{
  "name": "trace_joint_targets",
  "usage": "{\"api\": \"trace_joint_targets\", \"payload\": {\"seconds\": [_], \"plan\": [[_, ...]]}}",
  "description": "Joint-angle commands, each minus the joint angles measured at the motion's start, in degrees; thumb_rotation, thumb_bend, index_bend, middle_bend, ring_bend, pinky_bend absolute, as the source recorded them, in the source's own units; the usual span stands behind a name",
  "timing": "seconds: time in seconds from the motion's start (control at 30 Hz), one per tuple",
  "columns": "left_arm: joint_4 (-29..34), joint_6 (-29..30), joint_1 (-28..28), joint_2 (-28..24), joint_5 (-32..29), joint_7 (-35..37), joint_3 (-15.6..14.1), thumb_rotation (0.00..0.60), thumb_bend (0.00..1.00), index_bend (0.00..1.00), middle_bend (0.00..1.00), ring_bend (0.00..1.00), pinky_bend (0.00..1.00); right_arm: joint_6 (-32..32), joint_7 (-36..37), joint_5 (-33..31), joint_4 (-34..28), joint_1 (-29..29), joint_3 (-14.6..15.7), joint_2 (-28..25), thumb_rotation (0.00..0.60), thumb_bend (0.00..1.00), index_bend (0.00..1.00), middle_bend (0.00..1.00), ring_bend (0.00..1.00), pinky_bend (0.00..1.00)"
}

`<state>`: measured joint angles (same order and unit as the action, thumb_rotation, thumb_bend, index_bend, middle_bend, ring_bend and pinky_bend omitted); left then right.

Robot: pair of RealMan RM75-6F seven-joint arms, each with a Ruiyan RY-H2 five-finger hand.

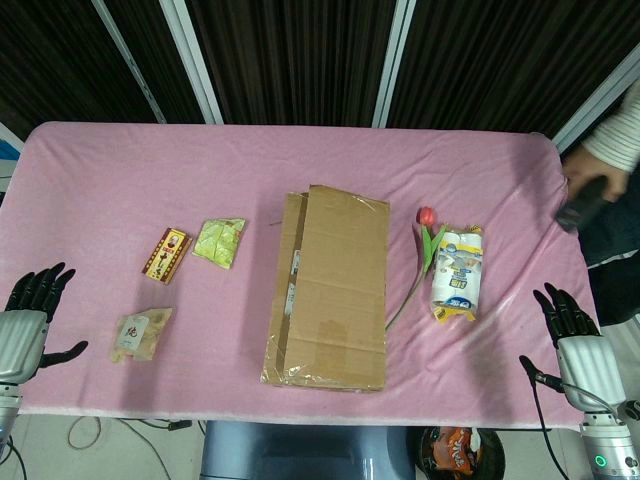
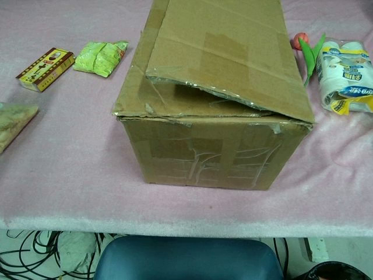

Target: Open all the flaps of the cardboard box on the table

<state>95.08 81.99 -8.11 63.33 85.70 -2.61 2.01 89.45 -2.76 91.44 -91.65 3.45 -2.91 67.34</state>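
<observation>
At the middle of the pink-clothed table (image 1: 120, 160) a brown rectangular cardboard box (image 1: 330, 290) is lying lengthwise, its long top flaps folded down, the wide right flap (image 2: 227, 52) overlapping the narrower left flap (image 2: 143, 81) and lifting slightly at the near edge, so a gap is showing in the chest view; judged from this, no flap is opened yet. Left of the box a red-and-gold small carton (image 1: 166, 255), a green crumpled packet (image 1: 219, 241) and a beige snack pouch (image 1: 140, 333) are lying well apart from it. Right of the box a red artificial tulip (image 1: 425, 250) is lying near it, with a white plastic-wrapped roll pack (image 1: 459, 276) just beyond. Both hands are waiting at the near table edge, far from the box on either side: the left hand (image 1: 35, 315) and right hand (image 1: 570, 330) are showing dark fingers spread, gripping nothing. That raised near edge is probably offering the easiest place to slip fingers under.
</observation>
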Motion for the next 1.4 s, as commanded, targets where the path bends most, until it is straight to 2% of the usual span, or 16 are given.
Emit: {"api": "trace_joint_targets", "payload": {"seconds": [0.03, 0.33, 0.4, 0.57, 0.7, 1.0, 1.23, 1.4], "plan": [[0.0, 0.0, 0.0, 0.0, 0.0, 0.0, 0.0, 0.600, 0.04, 0.00, 0.00, 0.00, 0.00, 0.0, 0.0, 0.0, 0.0, 0.0, 0.0, 0.0, 0.600, 0.27, 0.00, 0.00, 0.06, 0.23], [0.2, 0.0, 0.0, -0.1, 0.0, 0.1, 0.0, 0.600, 0.04, 0.00, 0.00, 0.00, 0.00, 0.0, -0.1, 0.1, -0.1, 0.0, 0.1, 0.0, 0.600, 0.27, 0.00, 0.00, 0.06, 0.23], [0.5, -0.3, -0.2, -0.4, 0.3, 0.3, 0.0, 0.600, 0.07, 0.00, 0.00, 0.00, 0.00, -0.1, 0.0, -0.1, -0.2, 0.0, 0.0, 0.0, 0.600, 0.27, 0.00, 0.00, 0.06, 0.23], [3.1, -3.4, -2.5, -3.3, 2.8, 1.6, -0.5, 0.600, 0.34, 0.00, 0.00, 0.00, 0.03, -0.4, 0.3, -0.6, -0.1, 0.1, -0.2, 0.0, 0.600, 0.27, 0.00, 0.00, 0.06, 0.23], [5.0, -7.7, -7.4, -7.0, 7.1, 0.9, 0.4, 0.600, 0.45, 0.00, 0.00, 0.00, 0.05, -0.7, 0.6, -1.1, 0.0, 0.2, -0.3, 0.0, 0.600, 0.27, 0.00, 0.00, 0.06, 0.23], [9.2, -21.4, -20.5, -10.3, 11.0, 1.4, 4.3, 0.600, 0.49, 0.00, 0.00, 0.00, 0.05, -1.9, 1.1, -2.7, 0.2, 0.6, -0.9, 0.3, 0.600, 0.27, 0.00, 0.00, 0.06, 0.23], [11.5, -29.4, -27.9, -8.9, 9.7, 1.4, 7.1, 0.600, 0.50, 0.00, 0.00, 0.00, 0.10, -2.3, 1.6, -3.9, 0.2, 0.5, -1.2, 0.4, 0.600, 0.27, 0.00, 0.00, 0.06, 0.23], [13.2, -35.3, -32.3, -8.1, 7.0, 1.9, 7.9, 0.600, 0.50, 0.01, 0.04, 0.01, 0.13, -2.8, 2.0, -4.6, 0.0, 0.7, -1.5, 0.3, 0.600, 0.27, 0.00, 0.00, 0.06, 0.23]]}}
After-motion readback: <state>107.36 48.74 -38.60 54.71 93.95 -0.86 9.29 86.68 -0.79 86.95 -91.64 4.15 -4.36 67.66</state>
